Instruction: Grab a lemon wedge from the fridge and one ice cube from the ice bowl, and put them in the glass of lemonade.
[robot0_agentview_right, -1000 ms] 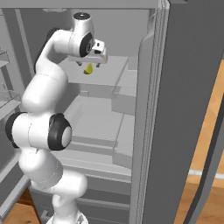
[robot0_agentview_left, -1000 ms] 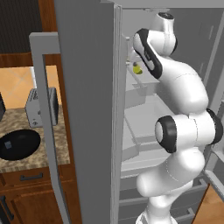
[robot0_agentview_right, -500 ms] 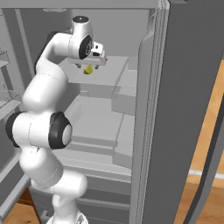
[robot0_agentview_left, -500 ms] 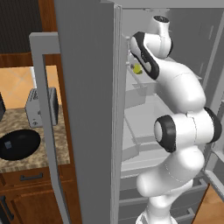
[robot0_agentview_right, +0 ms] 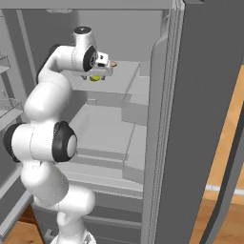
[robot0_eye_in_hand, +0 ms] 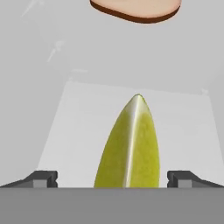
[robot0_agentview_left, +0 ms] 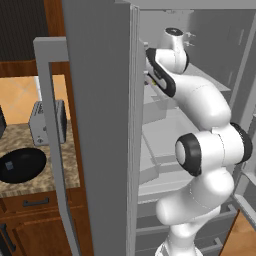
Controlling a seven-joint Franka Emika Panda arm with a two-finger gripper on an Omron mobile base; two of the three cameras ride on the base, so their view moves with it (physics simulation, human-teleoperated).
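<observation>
Partly cropped lemon wedge (robot0_eye_in_hand: 129, 146) between pincer (robot0_eye_in_hand: 113, 179)

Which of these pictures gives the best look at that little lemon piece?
The hand view: the lemon wedge rises large and sharp between the two dark fingertips, which stand apart. In the right base view it is a tiny yellow-green speck under the gripper on the fridge shelf.

A boxy grey metal toaster (robot0_agentview_left: 47, 121) stands on the speckled brown stone counter (robot0_agentview_left: 35, 177), toward its back edge. Below the counter sits a brown wooden cabinet drawer (robot0_agentview_left: 42, 202) with a dark bar handle. An orange-tan tiled wall (robot0_agentview_left: 20, 100) shows beyond the counter. A flat, rounded orange-brown item (robot0_eye_in_hand: 136, 9) with a dark rim lies on a pale grey shelf (robot0_eye_in_hand: 127, 48)
</observation>
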